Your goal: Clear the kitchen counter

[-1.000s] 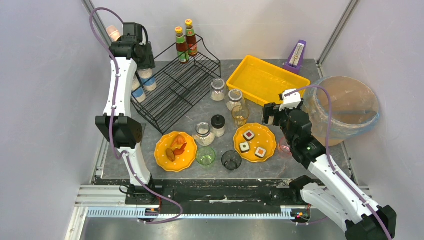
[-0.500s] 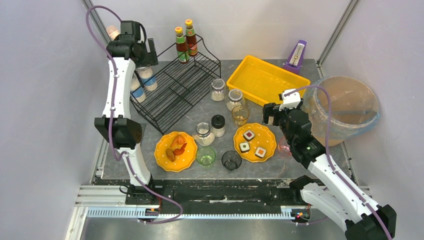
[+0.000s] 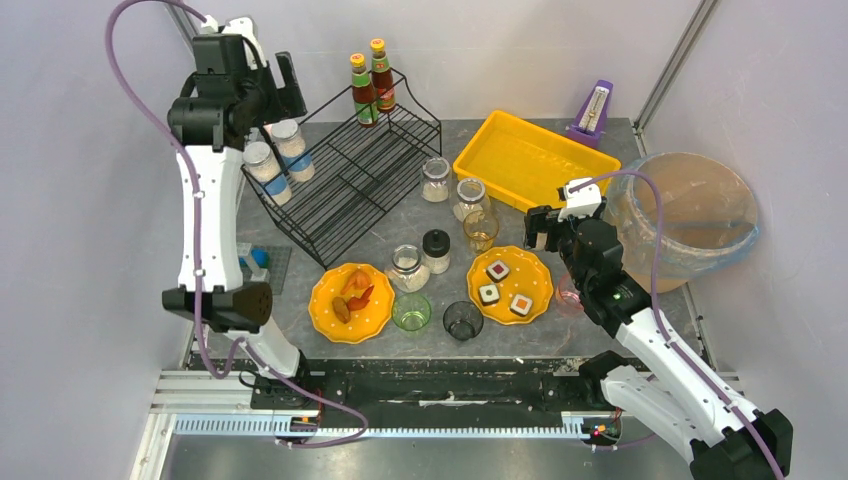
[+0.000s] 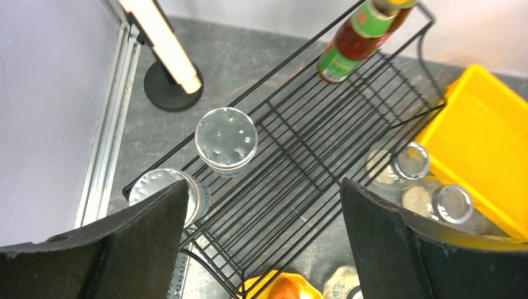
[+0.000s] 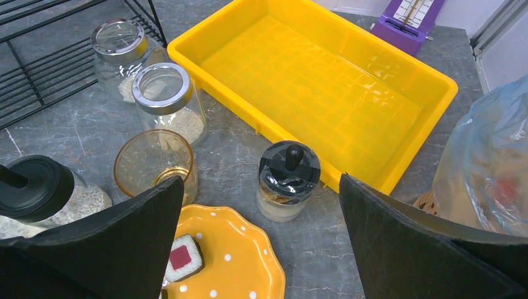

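My left gripper [image 4: 261, 205] and right gripper [image 5: 261, 205] both gape empty. The glass shaker [image 5: 288, 180] on the kitchen counter [image 5: 233, 152]: probably rigid, slick, breakable; best pinched round its body

- The top view looks down from high behind both arm bases [image 3: 275, 385], covering the whole bench [image 3: 400, 225].
- The left wrist view looks steeply down from well above the black wire rack [image 4: 299, 156].
- The right wrist view sits low and close, facing the yellow tray [image 5: 311, 81].
- Both wrist views share that tray and two steel-lidded jars [image 5: 163, 90].
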Motion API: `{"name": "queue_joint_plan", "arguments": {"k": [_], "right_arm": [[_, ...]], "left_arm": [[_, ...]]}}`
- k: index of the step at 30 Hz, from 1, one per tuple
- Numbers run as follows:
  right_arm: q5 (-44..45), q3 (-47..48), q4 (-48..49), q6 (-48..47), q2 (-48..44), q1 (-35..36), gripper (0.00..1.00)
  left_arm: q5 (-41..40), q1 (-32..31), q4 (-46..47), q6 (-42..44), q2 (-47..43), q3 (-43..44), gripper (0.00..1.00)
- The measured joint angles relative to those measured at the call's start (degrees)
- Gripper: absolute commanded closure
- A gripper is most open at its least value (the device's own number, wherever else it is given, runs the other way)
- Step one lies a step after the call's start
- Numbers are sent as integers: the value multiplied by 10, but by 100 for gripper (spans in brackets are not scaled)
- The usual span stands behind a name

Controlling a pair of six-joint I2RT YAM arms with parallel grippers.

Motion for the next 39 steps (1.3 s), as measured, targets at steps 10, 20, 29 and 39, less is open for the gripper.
{"name": "queue_joint_plan", "arguments": {"k": [10, 20, 29, 39], "right_arm": [[-10, 0, 0, 4, -5, 0, 2], [-25, 1, -5, 14, -1, 0, 2], [-45, 24, -11, 25, 9, 0, 2], [-39, 38, -29, 24, 0, 0, 2]], "left_arm": [[34, -125, 67, 1, -104, -114, 4], [33, -265, 138, 3, -156, -361, 5], [56, -372, 246, 20, -165, -539, 5], [40, -409, 343, 20, -74, -570, 5]]}}
